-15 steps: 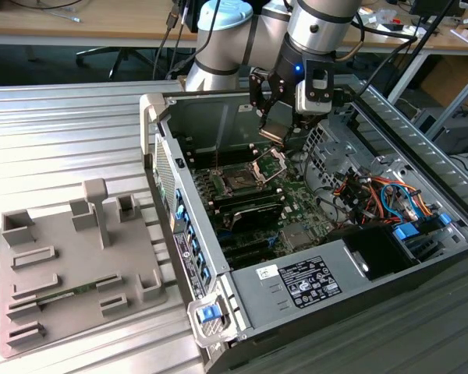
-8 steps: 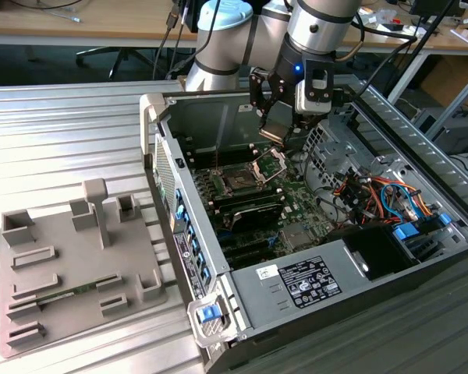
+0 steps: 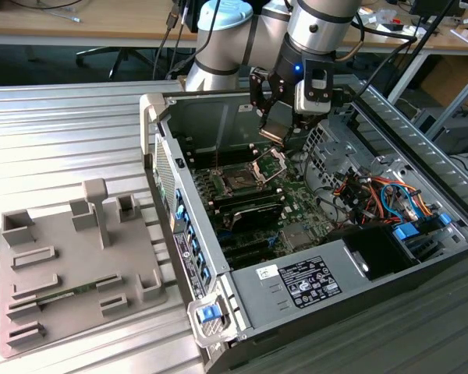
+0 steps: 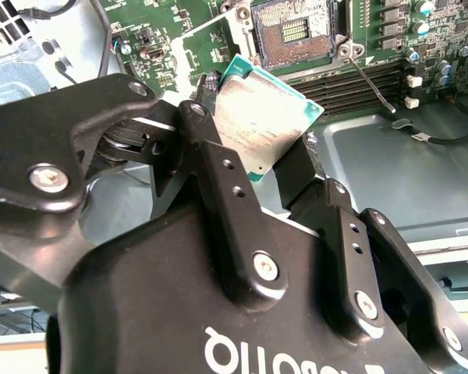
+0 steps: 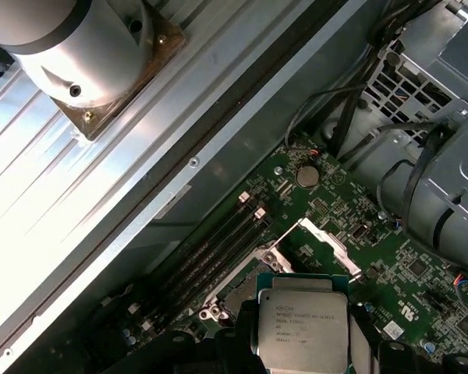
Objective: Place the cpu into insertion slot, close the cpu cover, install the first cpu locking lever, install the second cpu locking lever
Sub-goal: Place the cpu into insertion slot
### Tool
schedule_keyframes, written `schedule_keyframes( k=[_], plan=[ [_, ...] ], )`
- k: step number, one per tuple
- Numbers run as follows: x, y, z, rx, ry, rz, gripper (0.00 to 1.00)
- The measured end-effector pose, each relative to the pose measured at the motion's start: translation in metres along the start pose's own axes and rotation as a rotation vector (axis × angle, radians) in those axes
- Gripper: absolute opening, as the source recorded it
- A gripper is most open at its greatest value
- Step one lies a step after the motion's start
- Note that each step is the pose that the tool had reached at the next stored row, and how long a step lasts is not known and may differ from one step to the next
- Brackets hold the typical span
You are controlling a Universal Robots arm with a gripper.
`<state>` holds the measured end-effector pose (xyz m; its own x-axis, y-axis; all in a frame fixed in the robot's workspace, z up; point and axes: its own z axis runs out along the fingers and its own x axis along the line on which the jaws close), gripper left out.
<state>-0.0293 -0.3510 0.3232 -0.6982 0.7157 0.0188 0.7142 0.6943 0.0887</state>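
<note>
**Chip held in the air over the open socket**

The cpu (image 4: pixel 267 117) is clamped by the pincer (image 3: pixel 274 134). Its two black fingers (image 4: pixel 218 171) are about half open, against opposite edges of the chip. In both wrist views the silvery metal top is seen, with a thin green rim at the edges, and the chip is held tilted. It is kept clear of the circuit board (image 3: pixel 296 204) and touches nothing but the fingers.

In the exterior view the insertion slot (image 3: pixel 238 181) is found at about 7 o'clock from the pincer, bare and uncovered, well inside the computer case (image 3: pixel 183 234). The cpu cover (image 5: pixel 320 243) is raised on its hinge, so its open middle can be seen through; in the exterior view it is placed at about 6 o'clock from the pincer, between the chip and the slot. A thin metal lever (image 4: pixel 368 80) is seen just beside the slot.

The case is laid on its side on the ribbed metal worktop (image 3: pixel 62 132). A grey moulded tray (image 3: pixel 62 265) is set just beside the case, at about 8 o'clock from it
</note>
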Motion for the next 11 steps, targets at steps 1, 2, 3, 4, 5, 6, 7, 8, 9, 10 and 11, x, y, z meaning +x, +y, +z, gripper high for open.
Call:
schedule_keyframes(
  k=[1, 2, 3, 4, 5, 6, 7, 8, 9, 10, 11],
  plan=[
    [0.0, 0.0, 0.0, 0.0, -0.0001, 0.001, 0.55],
    [0.0, 0.0, 0.0, -0.0001, -0.0001, 0.002, 0.55],
    [0.0, 0.0, 0.0, 0.0, -0.0003, 0.004, 0.55],
    [0.0, 0.0, 0.0, -0.0001, -0.0004, 0.005, 0.55],
    [0.0, 0.0, 0.0, -0.0001, -0.0005, 0.005, 0.55],
    [0.0, 0.0, 0.0, -0.0001, -0.0006, 0.007, 0.55],
    [0.0, 0.0, 0.0, -0.0002, -0.0008, 0.009, 0.55],
    [0.0, 0.0, 0.0, -0.0002, -0.0008, 0.01, 0.55],
    [0.0, 0.0, 0.0, -0.0002, -0.001, 0.011, 0.55],
    [0.0, 0.0, 0.0, -0.0002, -0.001, 0.012, 0.55],
    [0.0, 0.0, 0.0, -0.0003, -0.0011, 0.013, 0.55]
  ],
)
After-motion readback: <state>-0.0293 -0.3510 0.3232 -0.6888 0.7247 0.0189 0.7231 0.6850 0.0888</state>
